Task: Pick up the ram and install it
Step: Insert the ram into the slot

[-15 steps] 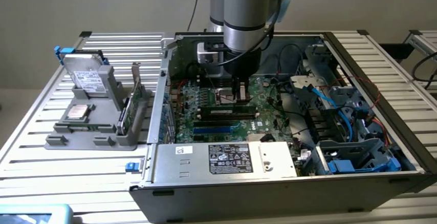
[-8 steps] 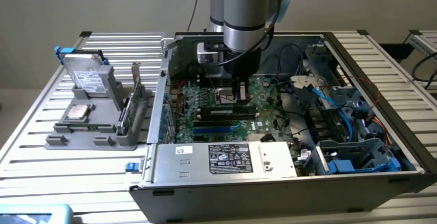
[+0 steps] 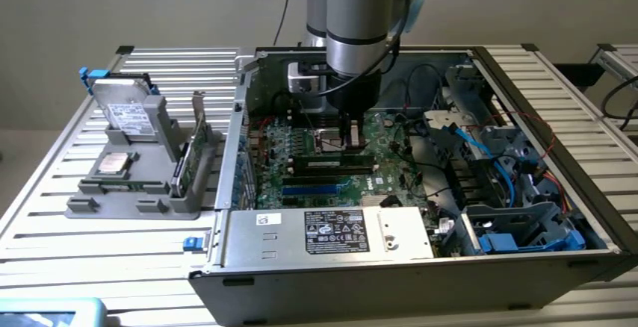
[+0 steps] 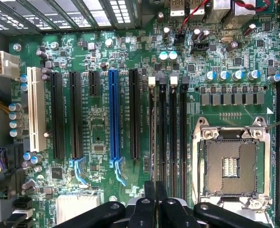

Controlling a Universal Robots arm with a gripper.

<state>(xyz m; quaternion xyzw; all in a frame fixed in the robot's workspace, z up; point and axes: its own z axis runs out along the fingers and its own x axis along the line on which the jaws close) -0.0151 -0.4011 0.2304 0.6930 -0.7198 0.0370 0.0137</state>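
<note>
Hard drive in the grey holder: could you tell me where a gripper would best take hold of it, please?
Probably the upper half of the hard drive, coming from above with a finger on each broad face. It stands on end, leaning back, in the grey holder, whose pocket covers its lower part, and blue plastic sticks out at its sides.

Arm [image 3: 357,6] vertical, wrist [image 3: 355,51] pointing straight down, claw [image 3: 350,145] closed tight.

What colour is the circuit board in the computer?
Green; the circuit board shows best in the wrist view.
</note>
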